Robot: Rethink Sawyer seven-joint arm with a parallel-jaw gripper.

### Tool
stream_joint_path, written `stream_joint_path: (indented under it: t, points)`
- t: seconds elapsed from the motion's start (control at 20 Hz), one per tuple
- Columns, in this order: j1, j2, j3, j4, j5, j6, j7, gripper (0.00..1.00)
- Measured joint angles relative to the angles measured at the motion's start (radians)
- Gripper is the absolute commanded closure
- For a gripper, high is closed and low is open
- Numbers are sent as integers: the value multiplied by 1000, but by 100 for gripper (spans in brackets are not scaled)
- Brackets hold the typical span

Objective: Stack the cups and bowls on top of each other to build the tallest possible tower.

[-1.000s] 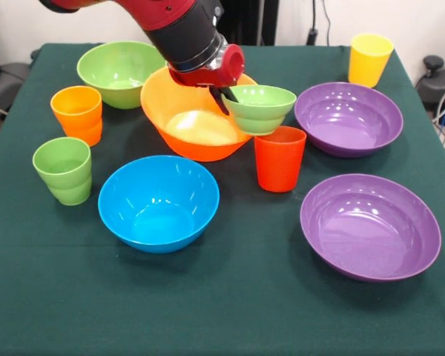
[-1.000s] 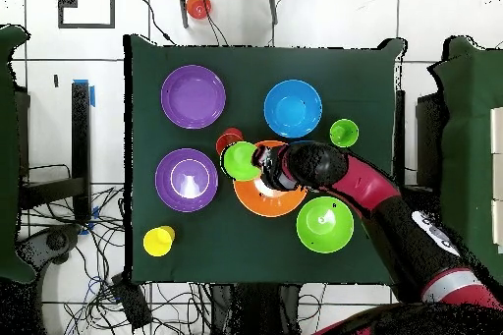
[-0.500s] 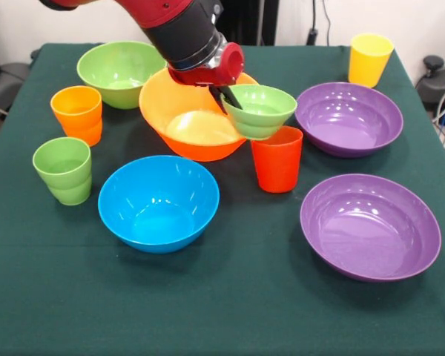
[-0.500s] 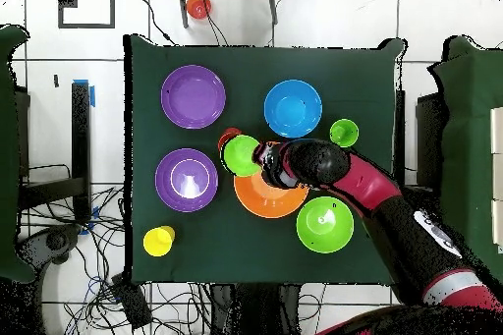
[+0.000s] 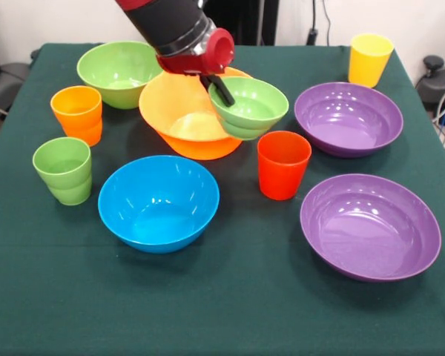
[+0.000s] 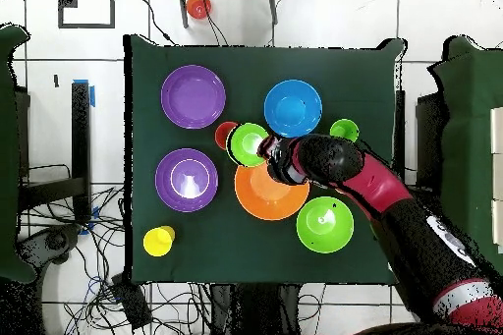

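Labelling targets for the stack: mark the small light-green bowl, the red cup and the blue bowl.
small light-green bowl [image 5: 251, 108], front view, inner wall
red cup [image 5: 282, 169], front view, outer side wall
blue bowl [image 6: 292, 108], overhead view, inner floor

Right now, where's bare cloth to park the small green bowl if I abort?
The gripper holds the small green bowl aloft. Widest bare cloth: the front strip of table, below the blue bowl and near purple bowl. Crowded around the orange bowl and red cup.
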Motion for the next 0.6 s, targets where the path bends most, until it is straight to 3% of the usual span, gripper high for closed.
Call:
stream_joint_path:
  t: [0.6]
  points:
    - [-7, -55, 0, 21, 43, 30, 0, 100]
